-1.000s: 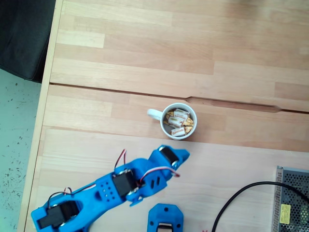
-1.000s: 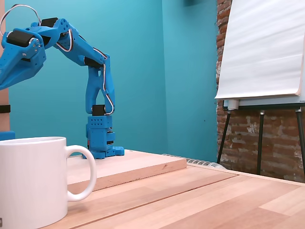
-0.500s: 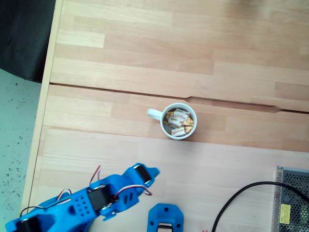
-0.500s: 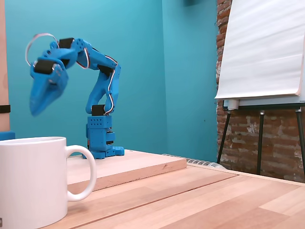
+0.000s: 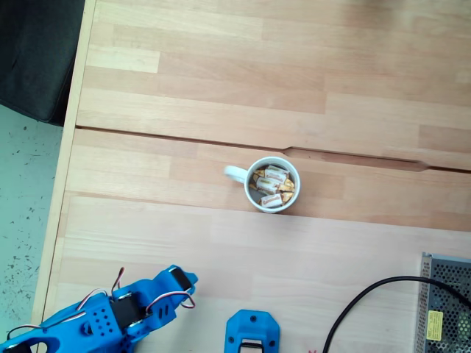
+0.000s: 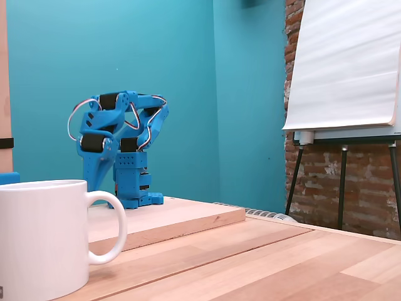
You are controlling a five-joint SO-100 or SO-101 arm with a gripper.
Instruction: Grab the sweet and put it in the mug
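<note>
The white mug (image 5: 271, 184) stands mid-table in a fixed view from above, its handle (image 5: 234, 173) pointing left. Several wrapped sweets (image 5: 275, 175) lie inside it, white with golden ends. My blue gripper (image 5: 188, 279) is at the bottom left edge, well away from the mug, with its jaws together and nothing seen in them. In a fixed side view the mug (image 6: 42, 241) fills the near left corner. Behind it the arm is folded low, the gripper (image 6: 94, 180) pointing down beside the blue base (image 6: 130, 182).
A black cable (image 5: 368, 301) and a metal mesh box (image 5: 445, 305) sit at the bottom right. Dark fabric (image 5: 37, 51) hangs off the table's top left corner. A flipchart on a stand (image 6: 344, 69) is at the right before a brick wall.
The arm has pulled back from beside the mug toward its base and folded down; the gripper dropped from high up to low by the base. The mug and sweets have not moved.
</note>
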